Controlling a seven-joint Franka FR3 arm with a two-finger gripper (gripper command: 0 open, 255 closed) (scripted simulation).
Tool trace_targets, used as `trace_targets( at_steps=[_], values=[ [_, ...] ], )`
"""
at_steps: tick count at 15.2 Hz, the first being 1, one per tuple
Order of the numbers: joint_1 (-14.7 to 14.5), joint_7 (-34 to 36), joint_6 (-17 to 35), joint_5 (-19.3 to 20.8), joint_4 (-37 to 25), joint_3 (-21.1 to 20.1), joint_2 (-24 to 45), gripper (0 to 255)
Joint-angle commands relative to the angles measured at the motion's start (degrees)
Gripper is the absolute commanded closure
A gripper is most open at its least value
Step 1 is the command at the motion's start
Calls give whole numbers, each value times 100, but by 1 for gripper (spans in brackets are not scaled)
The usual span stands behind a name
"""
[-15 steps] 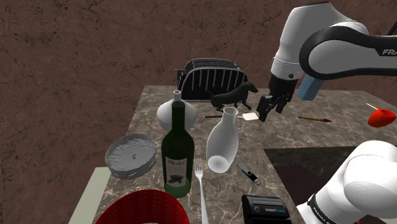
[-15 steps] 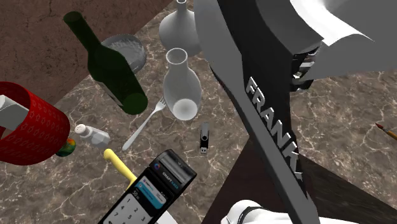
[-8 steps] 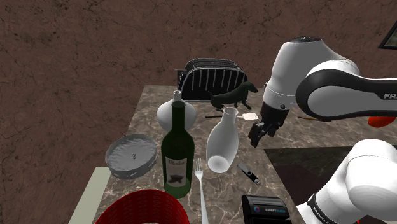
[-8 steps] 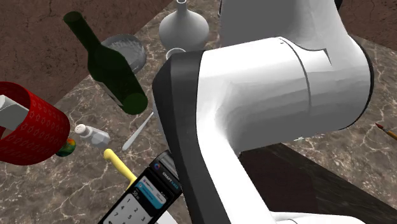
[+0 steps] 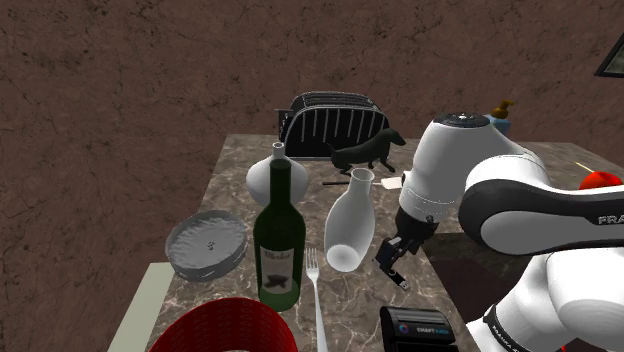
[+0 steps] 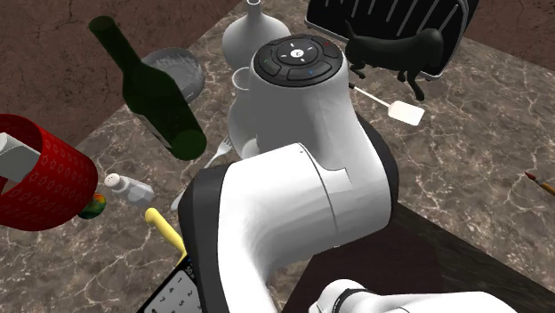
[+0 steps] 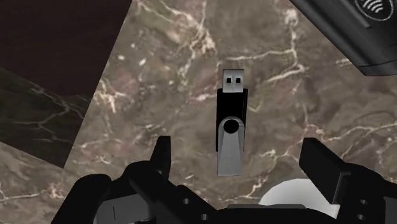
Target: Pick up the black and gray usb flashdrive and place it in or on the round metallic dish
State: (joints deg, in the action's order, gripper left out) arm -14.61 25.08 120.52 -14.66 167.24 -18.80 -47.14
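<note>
The black and grey USB flash drive (image 7: 230,124) lies flat on the marble table, its metal plug pointing away from the hand. My gripper (image 7: 240,147) hangs open just above it. One finger (image 7: 162,151) stands on each side, and neither touches the drive. In the shoulder view the gripper (image 5: 392,258) is low over the drive (image 5: 401,280), near the table's front right part. The round grey metallic dish (image 5: 205,243) sits at the table's left side, beyond the wine bottle. It also appears as the dish (image 6: 178,71) behind the bottle's body.
Between the gripper and the dish stand a white vase (image 5: 350,225) and a green wine bottle (image 5: 280,235), with a fork (image 5: 316,300) lying in front. A red basket (image 5: 230,325), a black card reader (image 5: 418,328), a toaster (image 5: 335,122) and a black dog figure (image 5: 368,152) surround them.
The arm has swung down and toward the table's front, from beside the dog figure to just above the flash drive. The fingers stay open.
</note>
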Motion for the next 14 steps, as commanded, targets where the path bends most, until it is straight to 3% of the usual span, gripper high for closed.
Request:
trace_targets(
  at_steps=[1,7,14],
  values=[
    [-45,35,242,-80,102,-76,129,0],
    [-66,24,877,-193,361,-197,511,0],
    [-66,25,877,-193,361,-197,511,0]
  ],
)
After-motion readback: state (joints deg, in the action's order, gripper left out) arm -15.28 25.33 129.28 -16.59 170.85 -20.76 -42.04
